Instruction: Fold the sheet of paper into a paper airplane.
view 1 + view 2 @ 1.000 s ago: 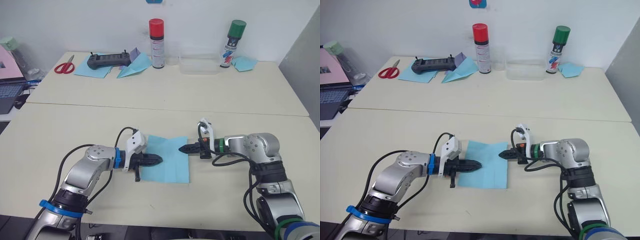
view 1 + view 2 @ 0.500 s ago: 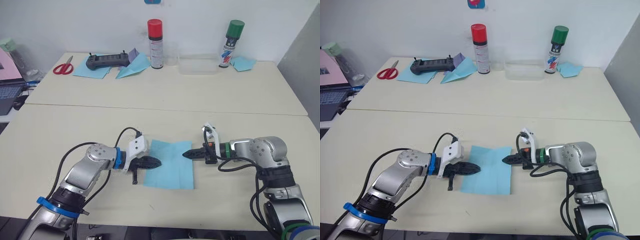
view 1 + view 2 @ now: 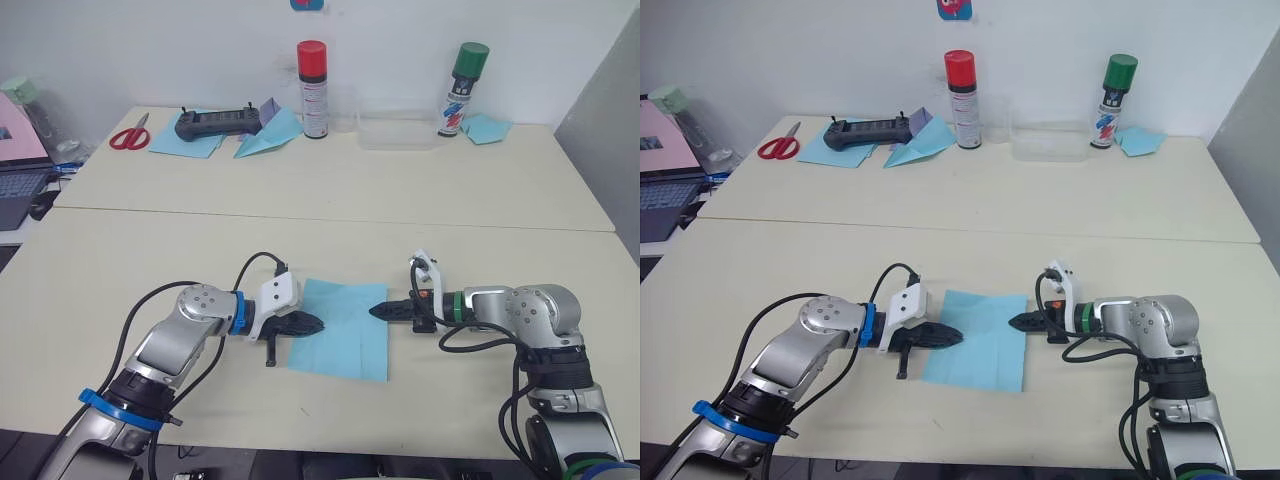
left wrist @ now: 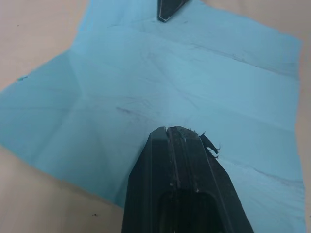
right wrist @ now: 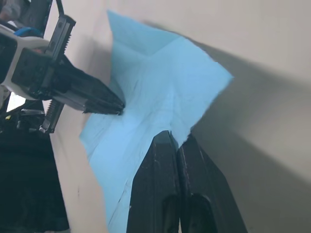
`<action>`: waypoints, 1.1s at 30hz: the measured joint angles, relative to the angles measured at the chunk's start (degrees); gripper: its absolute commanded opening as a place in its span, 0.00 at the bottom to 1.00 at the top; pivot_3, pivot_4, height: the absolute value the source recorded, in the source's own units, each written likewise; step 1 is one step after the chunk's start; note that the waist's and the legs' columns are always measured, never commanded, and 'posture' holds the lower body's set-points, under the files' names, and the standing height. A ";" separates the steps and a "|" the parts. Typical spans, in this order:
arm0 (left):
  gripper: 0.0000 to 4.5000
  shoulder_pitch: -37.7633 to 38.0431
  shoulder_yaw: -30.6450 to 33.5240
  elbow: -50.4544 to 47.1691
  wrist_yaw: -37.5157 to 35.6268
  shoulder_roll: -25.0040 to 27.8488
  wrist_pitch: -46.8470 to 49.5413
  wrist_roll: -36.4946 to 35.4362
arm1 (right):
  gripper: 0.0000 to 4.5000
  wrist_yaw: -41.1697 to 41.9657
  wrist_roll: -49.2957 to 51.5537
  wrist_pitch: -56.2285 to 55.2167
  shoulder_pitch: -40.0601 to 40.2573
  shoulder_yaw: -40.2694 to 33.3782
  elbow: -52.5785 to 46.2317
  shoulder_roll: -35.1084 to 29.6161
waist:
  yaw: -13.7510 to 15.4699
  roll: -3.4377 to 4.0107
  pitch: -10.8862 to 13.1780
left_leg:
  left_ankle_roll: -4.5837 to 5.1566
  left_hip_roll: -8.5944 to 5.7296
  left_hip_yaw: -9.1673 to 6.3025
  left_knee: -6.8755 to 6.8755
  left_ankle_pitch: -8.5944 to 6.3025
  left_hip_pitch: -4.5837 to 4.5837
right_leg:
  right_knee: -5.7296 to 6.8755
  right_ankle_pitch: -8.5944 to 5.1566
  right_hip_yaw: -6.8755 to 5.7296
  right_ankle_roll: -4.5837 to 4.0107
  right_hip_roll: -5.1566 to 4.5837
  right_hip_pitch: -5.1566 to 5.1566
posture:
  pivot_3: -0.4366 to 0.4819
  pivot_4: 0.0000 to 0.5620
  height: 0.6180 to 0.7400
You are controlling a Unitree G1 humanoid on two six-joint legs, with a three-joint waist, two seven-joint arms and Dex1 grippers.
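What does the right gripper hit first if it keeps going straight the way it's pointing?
Likely the sheet of paper: the right gripper, shut, points across its edge toward the left gripper, whose tip rests on the sheet. Height above the paper is unclear.

Sheet of paper (image 4: 184,92) edge under left pincer (image 4: 177,133), corners cropped

you won't find a word, number or brand you can read here. the red-capped spray can (image 3: 314,88) and green-capped spray can (image 3: 465,88) both carry printed labels, but their print is too small to read.
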 measured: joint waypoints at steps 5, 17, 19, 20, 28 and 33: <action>0.00 -0.19 -0.03 0.23 -0.03 -0.19 -0.19 0.01 | 0.01 -0.23 -0.02 -1.31 -0.35 0.00 0.96 0.00 | 0.02 0.00 0.00 | 0.00 0.00 0.00 0.02 0.00 0.00 | -0.01 0.01 0.00 0.02 0.00 0.02 | 0.48 0.27 1.00; 0.00 -0.24 -0.09 0.80 0.13 -0.56 -1.13 0.07 | 0.36 0.07 0.05 -4.32 0.26 -1.43 -0.52 -1.45 | 0.19 0.00 0.00 | 0.00 -0.02 0.00 0.02 0.00 -0.01 | -0.02 0.01 0.00 0.02 -0.01 0.02 | 0.48 0.27 1.00; 0.00 -0.23 -0.08 0.81 0.18 -0.58 -1.13 0.10 | 0.43 -1.54 0.05 -4.44 0.46 -3.72 -1.26 -0.54 | 0.19 0.00 0.00 | 0.00 -0.01 -0.01 0.02 0.00 -0.01 | -0.02 0.01 -0.01 0.02 -0.01 0.02 | 0.48 0.27 1.00; 0.00 -0.23 -0.05 0.81 0.24 -0.61 -1.14 0.12 | 0.43 -2.65 0.15 -4.38 0.68 -5.17 -1.99 0.09 | 0.19 0.00 0.00 | 0.00 -0.01 -0.01 0.02 0.00 -0.01 | -0.02 0.01 -0.01 0.02 -0.01 0.02 | 0.48 0.27 1.00; 0.00 -0.17 -0.06 0.86 0.59 -0.85 -1.17 0.17 | 0.43 -6.96 0.17 -5.61 3.37 -6.97 -6.69 4.27 | 0.26 0.05 -0.03 | 0.00 -0.03 0.00 0.02 0.00 -0.01 | -0.01 0.01 0.01 0.02 -0.03 0.03 | 0.48 0.27 1.00; 0.00 -0.55 -0.18 1.36 0.20 -0.88 -1.34 0.17 | 0.43 -8.34 -0.23 -8.42 4.73 -4.30 -9.03 5.48 | 0.27 0.07 -0.04 | 0.01 -0.03 -0.01 0.02 0.00 -0.01 | -0.01 0.01 0.00 0.02 -0.03 0.03 | 0.48 0.27 1.00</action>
